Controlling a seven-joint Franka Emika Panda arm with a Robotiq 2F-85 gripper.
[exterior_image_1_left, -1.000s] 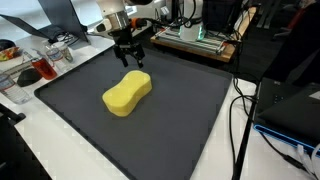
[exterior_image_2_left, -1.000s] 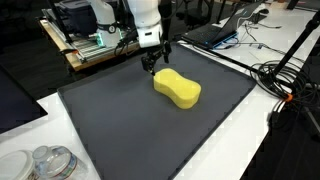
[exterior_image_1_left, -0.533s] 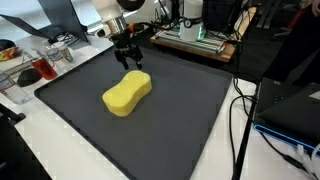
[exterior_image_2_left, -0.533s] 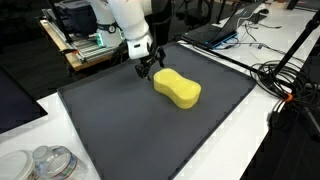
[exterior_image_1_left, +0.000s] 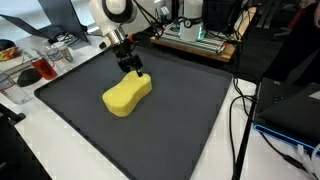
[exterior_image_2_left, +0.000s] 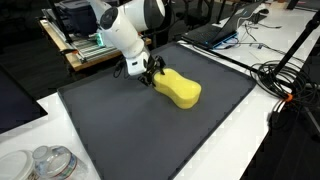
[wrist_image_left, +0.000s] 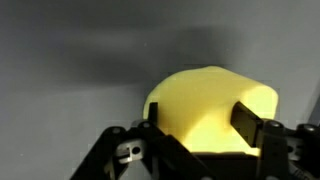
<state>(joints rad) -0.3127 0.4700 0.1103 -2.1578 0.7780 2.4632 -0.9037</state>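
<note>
Partly behind the gripper (exterior_image_2_left: 152, 76), one end of the yellow sponge (exterior_image_2_left: 181, 92).

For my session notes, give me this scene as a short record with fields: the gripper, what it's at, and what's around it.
gripper: low and tilted, a finger on either side of one end of the sponge
grip: cannot tell whether the pads press in
sponge: yellow, peanut-shaped, lying flat on the mat
mat: dark grey, covers most of the table
nearby: cables off the mat's edge
</note>
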